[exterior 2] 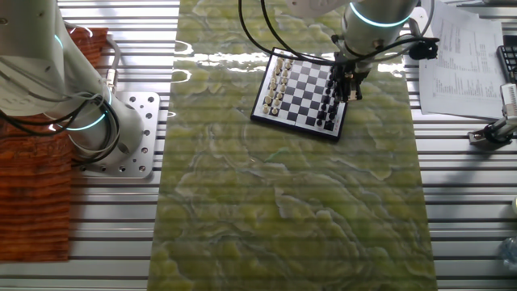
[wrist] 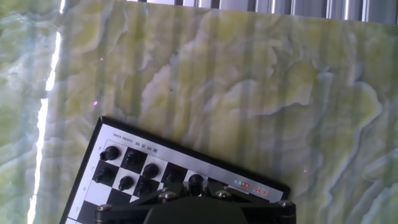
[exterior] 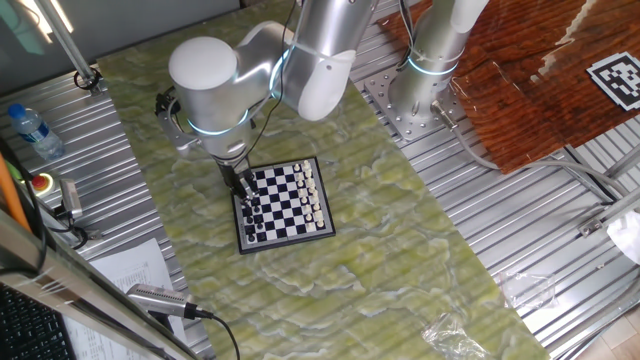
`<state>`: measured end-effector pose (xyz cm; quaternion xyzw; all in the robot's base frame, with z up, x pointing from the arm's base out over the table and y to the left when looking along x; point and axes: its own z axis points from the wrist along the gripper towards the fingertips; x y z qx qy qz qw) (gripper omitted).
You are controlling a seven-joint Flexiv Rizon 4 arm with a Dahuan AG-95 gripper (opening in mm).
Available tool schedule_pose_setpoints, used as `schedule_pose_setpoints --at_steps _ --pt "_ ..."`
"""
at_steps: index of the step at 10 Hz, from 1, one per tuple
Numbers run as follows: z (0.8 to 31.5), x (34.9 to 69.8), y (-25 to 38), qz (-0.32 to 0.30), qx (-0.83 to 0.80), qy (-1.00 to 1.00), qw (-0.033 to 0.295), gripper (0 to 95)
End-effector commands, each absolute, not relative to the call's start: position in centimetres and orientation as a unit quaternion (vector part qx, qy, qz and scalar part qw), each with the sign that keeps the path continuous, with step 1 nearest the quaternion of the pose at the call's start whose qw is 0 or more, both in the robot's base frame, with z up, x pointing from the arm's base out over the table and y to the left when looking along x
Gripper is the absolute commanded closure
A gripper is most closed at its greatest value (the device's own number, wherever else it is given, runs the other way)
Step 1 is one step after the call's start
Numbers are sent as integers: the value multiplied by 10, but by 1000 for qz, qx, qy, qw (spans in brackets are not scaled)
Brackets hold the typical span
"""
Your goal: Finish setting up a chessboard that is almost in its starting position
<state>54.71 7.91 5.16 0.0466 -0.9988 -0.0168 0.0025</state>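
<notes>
A small chessboard (exterior: 285,206) sits left of centre in one fixed view, on the green marbled mat (exterior: 400,260) that covers the ribbed metal bench (exterior: 540,250). White pieces (exterior: 311,195) line its right edge there and black pieces (exterior: 254,217) its left. Our claw (exterior: 240,185) hangs low over the black side, near the board's upper-left corner. In the other fixed view the board lies at upper centre and the claw (exterior 2: 346,84) stands over its right-hand rows of black men.

The fingers are nearly closed, but we cannot tell whether they are together or clamped on a piece: both fixed views show only a dark shape among the tiny men. The hand view shows the black men (wrist: 127,171) at lower left, but the claw's own body fills the bottom edge and hides the tips.

We judge that the step in hand is work on one black piece, either picking it up or seating it on its home square. To do it well we want a straight vertical line over the centre of that square, with the fingers spanning only the one piece. The neighbours stand close and a sideways nudge could topple them. A slow descent, a light grip and a clean lift straight up should keep the back rows standing. The board looks light, so any drag across it risks shifting it on the mat.
</notes>
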Motion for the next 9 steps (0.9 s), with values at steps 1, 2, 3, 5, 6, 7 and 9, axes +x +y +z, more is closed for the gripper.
schedule_pose_setpoints --at_steps 1,2,3,5,6,7,9 --pt "52 547 79 -18 47 -999 1 950" --pt "52 547 79 -19 46 -999 1 950" --pt "52 547 79 -19 47 -999 1 950" --pt "52 547 79 -19 47 -999 1 760" --pt "52 547 79 -19 47 -999 1 760" --pt "52 547 79 -20 48 -999 1 760" --pt "52 547 79 -20 48 -999 0 760"
